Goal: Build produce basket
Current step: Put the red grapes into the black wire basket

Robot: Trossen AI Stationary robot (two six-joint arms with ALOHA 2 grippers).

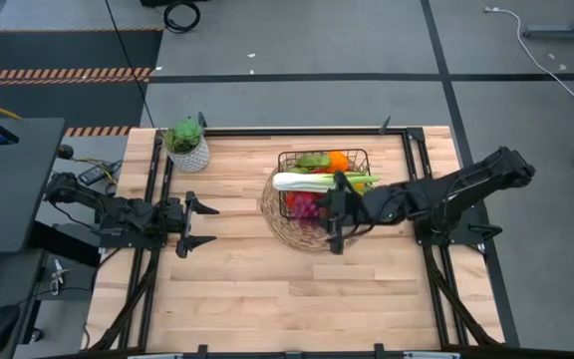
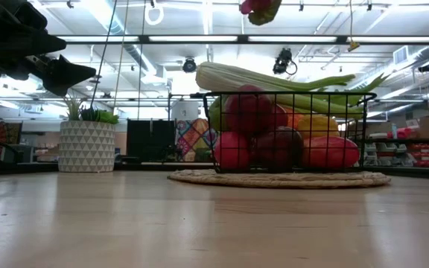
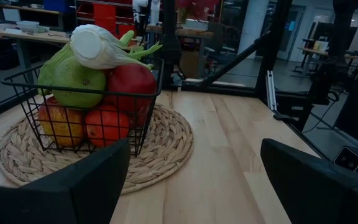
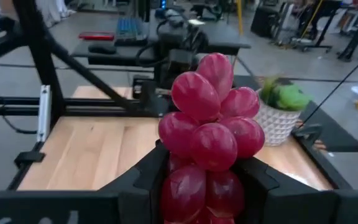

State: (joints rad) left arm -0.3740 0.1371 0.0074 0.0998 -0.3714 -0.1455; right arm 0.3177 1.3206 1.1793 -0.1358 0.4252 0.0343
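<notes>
The right pincer (image 4: 201, 180) is clenched on a glossy bunch of grapes (image 4: 209, 134) above the black wire-mesh basket (image 1: 323, 183), centre frame, which holds smooth apples (image 2: 248, 112) and ribbed celery (image 1: 312, 181) on a woven straw mat (image 2: 278, 179). Left pincer (image 1: 189, 225) waits released, left.

The black wire basket (image 1: 324, 186) holds red apples (image 2: 253, 130), a green pear (image 3: 78, 81) and pale-green celery (image 1: 317, 181). Beneath it lies a tan woven mat (image 2: 278, 179). Left of it, the white pot (image 2: 86, 146) shows grey triangles.
</notes>
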